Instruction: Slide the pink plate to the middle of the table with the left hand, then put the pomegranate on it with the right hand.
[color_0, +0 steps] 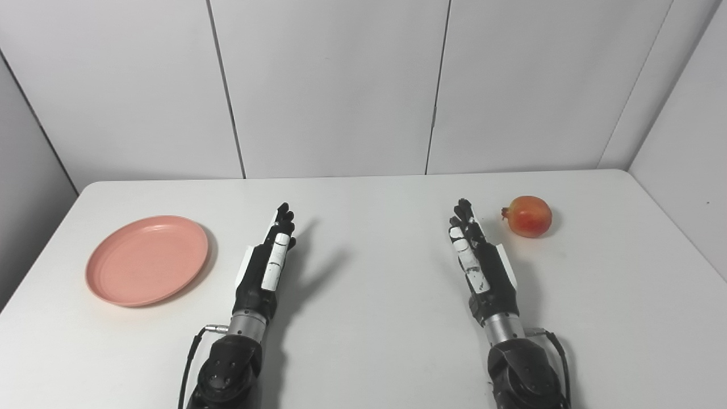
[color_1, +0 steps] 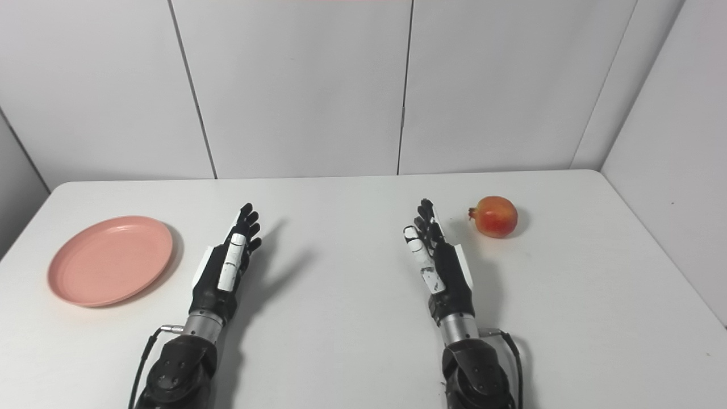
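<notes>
The pink plate (color_0: 146, 259) lies flat on the left side of the white table (color_0: 369, 318), with nothing on it. To its right, a short gap away, my left hand (color_0: 268, 263) rests open with fingers stretched forward. The pomegranate (color_0: 530, 216), red and orange, sits on the right side of the table. My right hand (color_0: 477, 258) is open just left of and nearer than the fruit, not touching it. Both hands hold nothing.
White wall panels (color_0: 341, 85) stand behind the table's far edge, and a side wall (color_0: 690, 187) runs along the right. The table's left edge passes close to the plate. Cables trail from both wrists near the bottom edge.
</notes>
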### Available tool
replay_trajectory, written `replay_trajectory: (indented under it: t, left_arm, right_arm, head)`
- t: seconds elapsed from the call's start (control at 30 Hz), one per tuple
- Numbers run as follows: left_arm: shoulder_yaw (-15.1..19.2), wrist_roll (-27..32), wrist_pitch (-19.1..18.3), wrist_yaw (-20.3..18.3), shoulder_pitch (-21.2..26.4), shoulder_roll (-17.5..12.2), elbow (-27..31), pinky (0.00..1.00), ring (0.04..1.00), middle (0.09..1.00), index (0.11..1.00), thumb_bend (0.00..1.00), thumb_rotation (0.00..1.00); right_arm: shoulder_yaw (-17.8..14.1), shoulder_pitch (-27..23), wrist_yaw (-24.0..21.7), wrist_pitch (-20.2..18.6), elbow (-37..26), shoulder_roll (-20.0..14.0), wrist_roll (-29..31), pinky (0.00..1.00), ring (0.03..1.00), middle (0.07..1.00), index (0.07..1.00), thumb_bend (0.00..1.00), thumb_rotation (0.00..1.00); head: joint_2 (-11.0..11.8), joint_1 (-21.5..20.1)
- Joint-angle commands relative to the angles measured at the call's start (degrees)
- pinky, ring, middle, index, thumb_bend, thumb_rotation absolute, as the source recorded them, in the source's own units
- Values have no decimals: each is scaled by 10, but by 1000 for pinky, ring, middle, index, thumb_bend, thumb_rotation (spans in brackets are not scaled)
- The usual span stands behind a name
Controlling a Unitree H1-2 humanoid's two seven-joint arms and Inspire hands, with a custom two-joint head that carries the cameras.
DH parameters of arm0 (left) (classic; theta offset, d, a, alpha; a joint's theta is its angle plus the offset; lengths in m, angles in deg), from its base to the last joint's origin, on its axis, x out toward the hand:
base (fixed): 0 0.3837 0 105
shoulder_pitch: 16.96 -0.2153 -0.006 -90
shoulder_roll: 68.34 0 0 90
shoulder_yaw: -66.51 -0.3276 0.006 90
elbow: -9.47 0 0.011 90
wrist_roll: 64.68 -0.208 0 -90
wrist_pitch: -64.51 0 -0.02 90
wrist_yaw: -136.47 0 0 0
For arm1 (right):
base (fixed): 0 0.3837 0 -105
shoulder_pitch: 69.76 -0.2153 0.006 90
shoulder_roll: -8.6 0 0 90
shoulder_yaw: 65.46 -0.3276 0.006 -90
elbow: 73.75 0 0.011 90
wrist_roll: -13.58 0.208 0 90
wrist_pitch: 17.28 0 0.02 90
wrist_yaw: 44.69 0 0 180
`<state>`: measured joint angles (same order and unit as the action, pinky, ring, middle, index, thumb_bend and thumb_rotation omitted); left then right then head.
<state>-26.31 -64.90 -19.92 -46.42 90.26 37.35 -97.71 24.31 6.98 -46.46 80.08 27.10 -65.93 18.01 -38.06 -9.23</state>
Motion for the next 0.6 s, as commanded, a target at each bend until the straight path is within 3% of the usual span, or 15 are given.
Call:
replay_trajectory:
  t: [0.0, 0.57]
  left_arm:
    - [-2, -2, 13, -4, 15, -2, 13, 970, 993, 1000, 999, 624, 1000]
    - [-3, -4, 19, -2, 13, -1, 14, 966, 989, 1000, 997, 625, 1000]
  right_arm:
    - [-1, -14, -3, 19, -6, 4, 4, 998, 989, 996, 989, 660, 803]
    - [0, -12, -2, 9, -15, 4, 3, 992, 984, 991, 987, 663, 803]
  head:
    - [1, 0]
    - [-1, 0]
